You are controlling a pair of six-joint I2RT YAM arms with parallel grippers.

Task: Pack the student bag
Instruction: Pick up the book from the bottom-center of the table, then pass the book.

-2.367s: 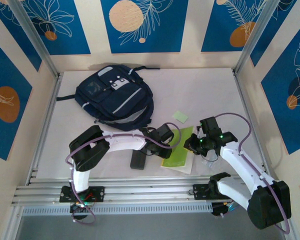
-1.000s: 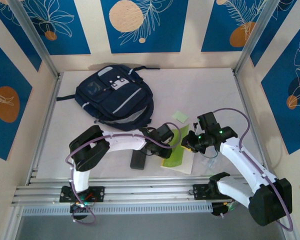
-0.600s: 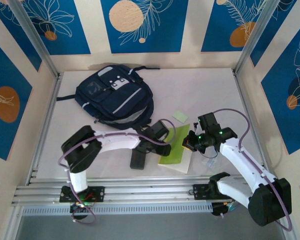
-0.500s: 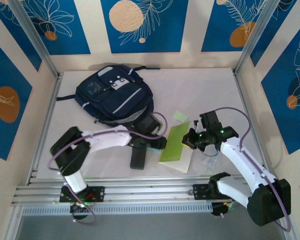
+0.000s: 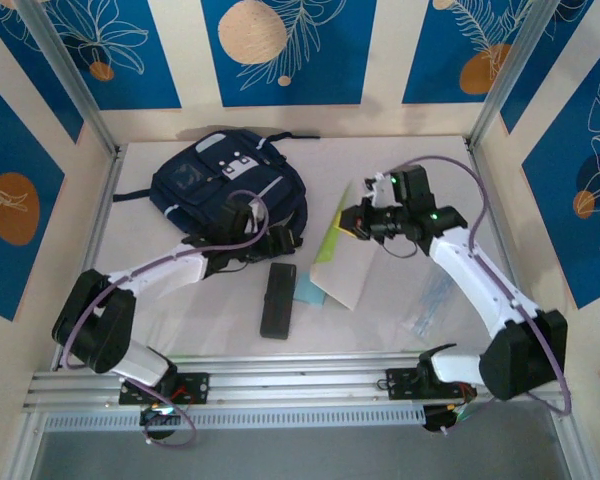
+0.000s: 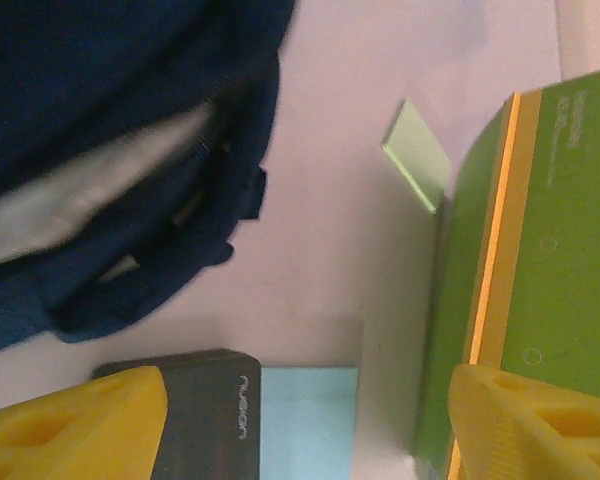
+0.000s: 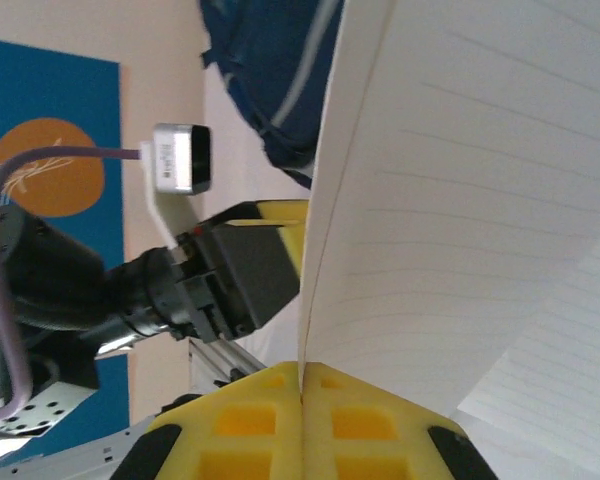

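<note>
Student bag (image 5: 225, 195), beyond the open left end effector (image 6: 300, 425), was judged soft, floppy; best taken by a strap (image 5: 130, 194). Right end effector (image 7: 302, 395) was clamped on a notebook (image 7: 460, 200).

Lined notebook page (image 7: 460, 200) in right gripper (image 7: 302, 378)

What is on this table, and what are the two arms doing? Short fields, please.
bag: student bag, lying flat, far left
left gripper: open, empty, by the bag's near edge
right gripper: shut on the green notebook, held up, pages hanging open
loose items: black case, light blue pad beside it
</note>
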